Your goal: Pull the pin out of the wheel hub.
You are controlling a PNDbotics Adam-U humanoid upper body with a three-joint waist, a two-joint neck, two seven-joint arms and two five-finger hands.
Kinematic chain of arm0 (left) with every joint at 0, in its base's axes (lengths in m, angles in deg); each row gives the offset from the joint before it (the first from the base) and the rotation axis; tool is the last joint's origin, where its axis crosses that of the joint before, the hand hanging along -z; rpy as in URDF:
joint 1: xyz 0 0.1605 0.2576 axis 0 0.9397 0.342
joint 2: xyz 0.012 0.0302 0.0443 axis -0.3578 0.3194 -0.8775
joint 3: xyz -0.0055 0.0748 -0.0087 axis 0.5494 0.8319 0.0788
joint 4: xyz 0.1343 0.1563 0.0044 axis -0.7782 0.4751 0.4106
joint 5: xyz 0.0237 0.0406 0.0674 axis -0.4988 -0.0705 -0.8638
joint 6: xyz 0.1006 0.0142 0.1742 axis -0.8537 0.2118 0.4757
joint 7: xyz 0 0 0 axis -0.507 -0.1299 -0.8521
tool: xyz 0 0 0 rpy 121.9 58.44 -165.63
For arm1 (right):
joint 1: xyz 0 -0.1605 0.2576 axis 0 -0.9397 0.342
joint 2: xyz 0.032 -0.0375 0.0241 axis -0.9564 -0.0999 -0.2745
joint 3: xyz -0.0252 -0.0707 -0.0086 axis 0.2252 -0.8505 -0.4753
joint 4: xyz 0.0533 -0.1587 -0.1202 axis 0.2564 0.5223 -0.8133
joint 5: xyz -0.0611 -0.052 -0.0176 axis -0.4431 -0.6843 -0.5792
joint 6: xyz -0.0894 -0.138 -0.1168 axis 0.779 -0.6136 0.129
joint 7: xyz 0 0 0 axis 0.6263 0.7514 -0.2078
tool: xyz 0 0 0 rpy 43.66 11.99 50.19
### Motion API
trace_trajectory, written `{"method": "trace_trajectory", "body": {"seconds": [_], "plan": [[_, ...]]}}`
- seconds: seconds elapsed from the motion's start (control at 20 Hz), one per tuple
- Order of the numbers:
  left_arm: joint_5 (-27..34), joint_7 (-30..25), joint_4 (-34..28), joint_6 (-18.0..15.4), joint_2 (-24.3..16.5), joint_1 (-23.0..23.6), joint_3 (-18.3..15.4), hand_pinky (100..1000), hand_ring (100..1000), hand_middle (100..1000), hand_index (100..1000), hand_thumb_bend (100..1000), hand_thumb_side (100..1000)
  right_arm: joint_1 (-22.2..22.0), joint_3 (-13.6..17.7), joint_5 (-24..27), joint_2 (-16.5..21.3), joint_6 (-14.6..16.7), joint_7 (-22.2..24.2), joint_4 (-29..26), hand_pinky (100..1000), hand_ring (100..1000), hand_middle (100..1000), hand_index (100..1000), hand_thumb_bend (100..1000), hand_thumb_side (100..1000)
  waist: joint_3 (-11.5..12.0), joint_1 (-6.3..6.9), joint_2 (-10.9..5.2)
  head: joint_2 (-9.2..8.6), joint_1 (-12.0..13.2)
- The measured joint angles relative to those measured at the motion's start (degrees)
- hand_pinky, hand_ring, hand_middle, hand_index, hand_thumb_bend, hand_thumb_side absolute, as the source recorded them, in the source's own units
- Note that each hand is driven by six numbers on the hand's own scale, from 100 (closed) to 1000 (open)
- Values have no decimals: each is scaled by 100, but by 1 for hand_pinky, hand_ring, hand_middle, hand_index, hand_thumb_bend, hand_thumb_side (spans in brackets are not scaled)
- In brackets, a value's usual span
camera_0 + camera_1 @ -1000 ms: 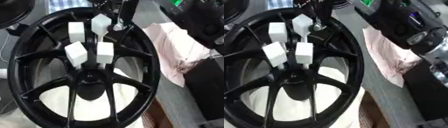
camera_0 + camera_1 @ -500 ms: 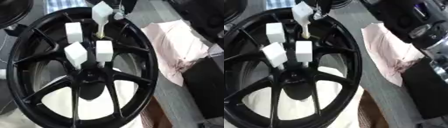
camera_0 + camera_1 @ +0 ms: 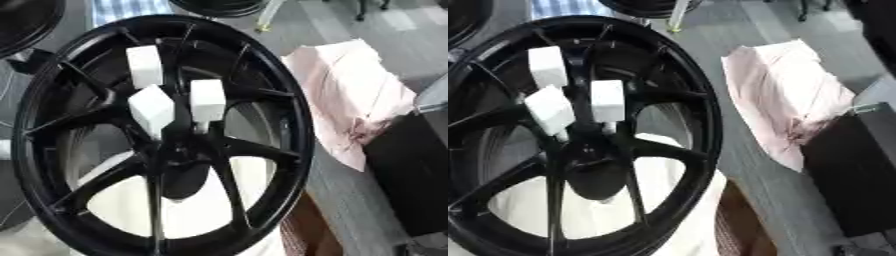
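Note:
A large black spoked wheel (image 3: 297,115) lies flat and fills the left of both views, its hub (image 3: 179,150) near the middle. Three white block-headed pins stand around the hub: one at the back (image 3: 145,65), one at the left (image 3: 152,107) and one at the right (image 3: 208,99). A thin pale stem (image 3: 267,17) hangs at the top edge beyond the rim; its upper end is cut off by the picture. Only part of a black arm shows, at the top right corner of the right view.
A crumpled pink cloth (image 3: 350,95) lies to the right of the wheel. A black box (image 3: 859,170) stands at the right edge. Other black wheels (image 3: 26,20) sit at the top left and top, with a blue checked cloth (image 3: 131,7) between them.
The fourth white pin, held at the back of the wheel by a black hand, has risen out of the top of the picture. The hand has left the view, and three pins remain.

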Motion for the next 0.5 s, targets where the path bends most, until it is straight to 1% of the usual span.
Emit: {"method": "trace_trajectory", "body": {"seconds": [0.1, 0.2, 0.25, 0.3, 0.35, 0.4, 0.45, 0.5], "plan": [[8, 15, 0, 6, 0, -2, -23, 671, 462, 424, 653, 421, 750, -730, 504, -48, 468, 106, -406, -23, 683, 631, 373, 400, 363, 100, 0, 16, 0, 0, 3], [23, 35, 0, 4, 0, -3, -31, 671, 462, 424, 653, 420, 750, -1392, 993, -220, 854, 178, -759, 21, 722, 650, 395, 421, 329, 100, -8, 31, 0, -2, 8], [30, 45, 0, -2, 0, -3, -40, 671, 462, 424, 653, 420, 750, -1679, 1225, -369, 1005, 206, -909, 89, 791, 726, 502, 544, 396, 100, -23, 38, 0, -3, 12], [39, 54, 0, -2, 0, -4, -51, 671, 462, 424, 653, 420, 749, -1931, 1444, -541, 1134, 235, -1025, 189, 810, 753, 553, 614, 422, 100, -38, 42, 0, -5, 17], [47, 63, 0, -2, 0, -5, -59, 671, 462, 424, 653, 420, 749, -2136, 1641, -735, 1231, 270, -1103, 305, 867, 853, 762, 810, 526, 240, -46, 44, 0, -12, 23], [51, 76, 1, -4, 0, -5, -60, 671, 462, 424, 653, 420, 749, -2290, 1815, -922, 1301, 307, -1146, 434, 873, 864, 777, 826, 517, 267, -50, 44, 0, -24, 29], [53, 88, 1, -6, 0, -5, -61, 671, 462, 424, 653, 421, 748, -2398, 1967, -1115, 1354, 341, -1177, 570, 891, 904, 830, 881, 432, 412, -58, 44, 0, -27, 31], [54, 96, 2, -8, -1, -5, -61, 671, 462, 424, 653, 421, 748, -2469, 2111, -1291, 1396, 377, -1211, 714, 896, 919, 842, 895, 392, 460, -67, 44, 0, -29, 31]]}}
